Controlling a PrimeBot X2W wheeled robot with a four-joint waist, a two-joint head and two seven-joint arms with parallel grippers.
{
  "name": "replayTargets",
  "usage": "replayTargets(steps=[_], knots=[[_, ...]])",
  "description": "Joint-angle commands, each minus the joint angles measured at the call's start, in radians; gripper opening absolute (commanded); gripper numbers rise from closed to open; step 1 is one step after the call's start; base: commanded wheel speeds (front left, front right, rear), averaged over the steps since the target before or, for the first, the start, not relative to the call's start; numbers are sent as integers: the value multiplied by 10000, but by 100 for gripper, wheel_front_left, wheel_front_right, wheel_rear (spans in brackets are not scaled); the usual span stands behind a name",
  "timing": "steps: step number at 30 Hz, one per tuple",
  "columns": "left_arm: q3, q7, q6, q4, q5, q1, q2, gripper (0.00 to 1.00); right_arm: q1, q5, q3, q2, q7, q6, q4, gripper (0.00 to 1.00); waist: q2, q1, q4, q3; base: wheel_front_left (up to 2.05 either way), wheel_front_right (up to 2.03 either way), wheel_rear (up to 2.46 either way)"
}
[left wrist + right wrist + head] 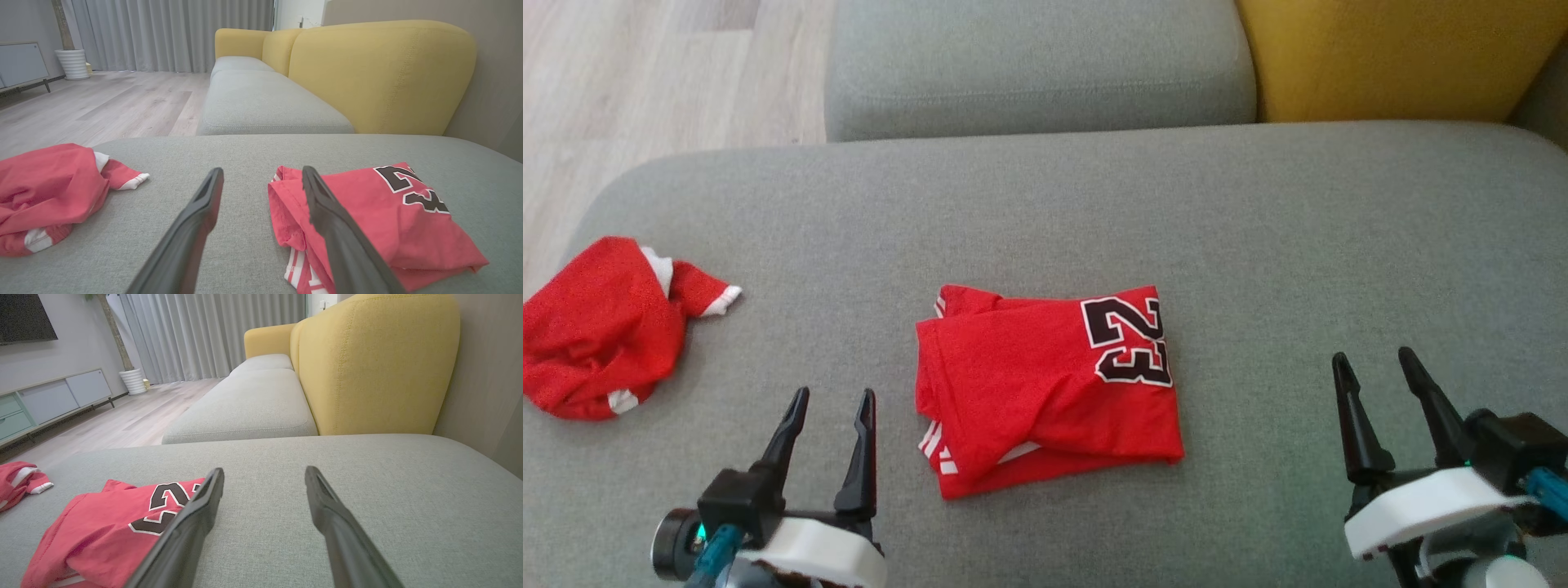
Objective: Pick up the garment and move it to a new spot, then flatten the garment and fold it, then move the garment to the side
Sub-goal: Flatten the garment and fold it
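Looking between your grippers, you find the folded garment (1045,384) flat on the grey cushion (1258,229). It lies just right of the left gripper (836,394) fingertips and well left of the right gripper (1372,355). Both pairs of fingers are spread wide and hold nothing. The garment's longer side runs across, from one gripper toward the other. Your left arm is nearer, so it seems best placed to shift the garment aside. A crumpled red garment (600,327) lies apart, further left of the left fingers.
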Motion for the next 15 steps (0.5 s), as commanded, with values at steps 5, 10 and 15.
replayTargets(steps=[5,10,15], knots=[[278,100,135,-497,-45,-225,229,100,-108,-17,191,42,43,-9,-599,100,-1,0,8,-181,0,0,0],[278,176,255,-532,-10,-191,282,100,-63,-51,132,81,79,-9,-671,100,-1,0,28,-221,0,0,0],[258,232,340,-552,12,-197,320,100,-35,-71,118,109,81,-9,-689,100,-1,0,40,-208,0,0,0]])
